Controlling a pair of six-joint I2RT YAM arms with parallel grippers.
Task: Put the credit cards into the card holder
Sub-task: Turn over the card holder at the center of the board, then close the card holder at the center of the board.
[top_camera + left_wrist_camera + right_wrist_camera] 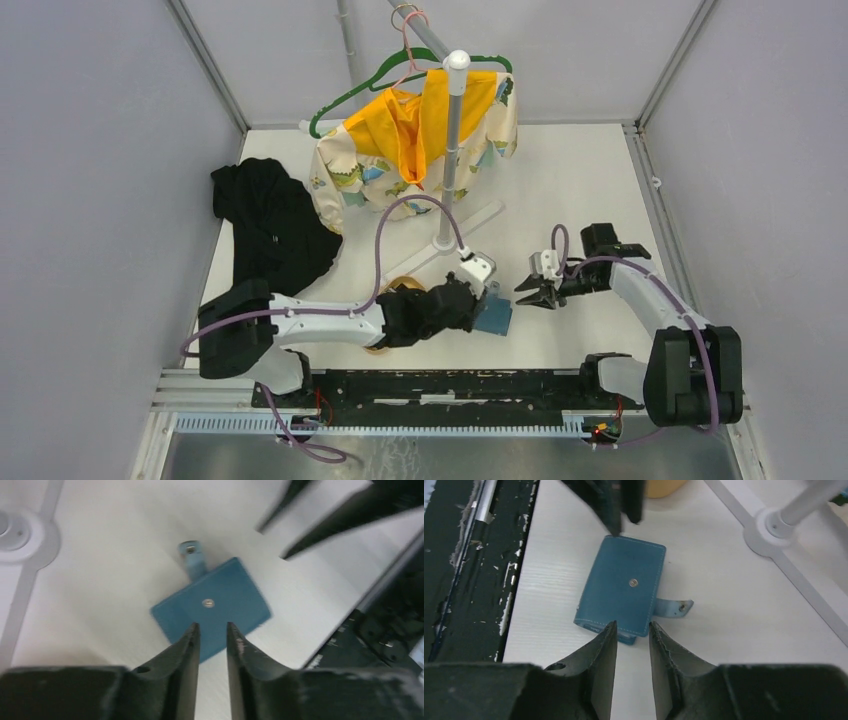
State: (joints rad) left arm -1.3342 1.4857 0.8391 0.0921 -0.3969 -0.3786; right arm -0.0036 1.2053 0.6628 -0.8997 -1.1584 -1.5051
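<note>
The card holder [621,592] is a teal-blue wallet that lies closed and flat on the white table, its little tab [673,606] sticking out to one side. It also shows from the left wrist as the card holder [215,605] and from above as the card holder [494,316]. My left gripper [212,626] hovers just over its edge, jaws a little apart with nothing between them. My right gripper [631,624] faces the holder from the other side, open and empty. From above, the left gripper [487,296] and the right gripper [527,291] stand close together. The credit cards are out of view.
A white clothes rack holds a yellow garment [430,120] on a green hanger, and its round base [771,530] stands just beyond the holder. A black cloth [270,225] lies at the back left. A tan wooden tray [400,290] sits under the left arm. A black rail [440,385] runs along the near edge.
</note>
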